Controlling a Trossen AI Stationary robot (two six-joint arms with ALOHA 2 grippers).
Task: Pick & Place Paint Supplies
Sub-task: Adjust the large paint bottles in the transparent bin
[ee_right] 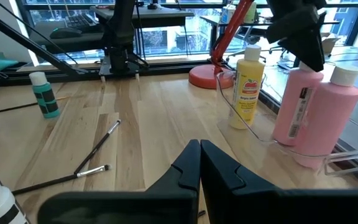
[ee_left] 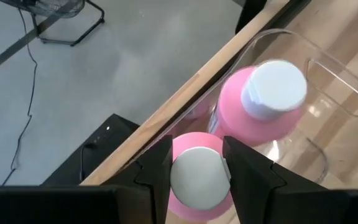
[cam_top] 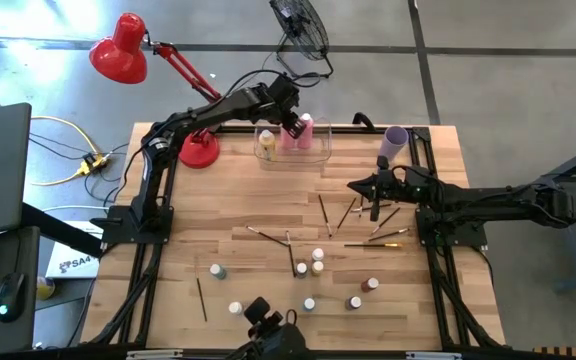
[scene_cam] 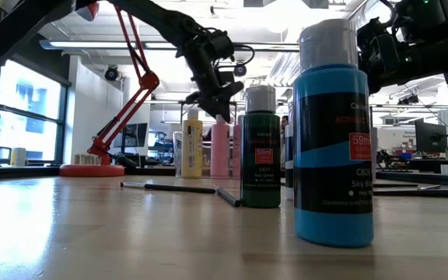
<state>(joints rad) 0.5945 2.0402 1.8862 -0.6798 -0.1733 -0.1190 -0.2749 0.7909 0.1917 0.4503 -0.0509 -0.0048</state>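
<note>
1. The left wrist view alone shows the grip: the left end effector point(ee_left: 196, 167) has its two fingers clamped on the white cap of a pink paint bottle point(ee_left: 194, 186), with a second pink bottle point(ee_left: 263, 102) standing just beside it inside the clear bin point(ee_left: 328, 81).
2. The right wrist view shows what the left wrist view lacks: a yellow bottle point(ee_right: 248, 87) stands upright at the bin's other end, and the held bottle stands upright in the bin under the left arm.
3. That same view shows the right end effector point(ee_right: 200, 163) with its fingers pressed fully together, holding nothing, above bare tabletop point(ee_right: 160, 112).
4. The high view places the bin at the far edge of the tabletop, with the right end effector well apart from it, over scattered paintbrushes point(cam_top: 353, 212) near the lilac cup point(cam_top: 395, 142).
5. The high view also shows tiny white-capped bottles point(cam_top: 317, 257) spread across the near half of the tabletop.
6. In the low view a large blue bottle point(scene_cam: 334, 132) and a green bottle point(scene_cam: 260, 148) stand close to the camera and partly hide the bin behind them.
7. A red desk lamp point(cam_top: 118, 50) stands beside the bin.
</note>
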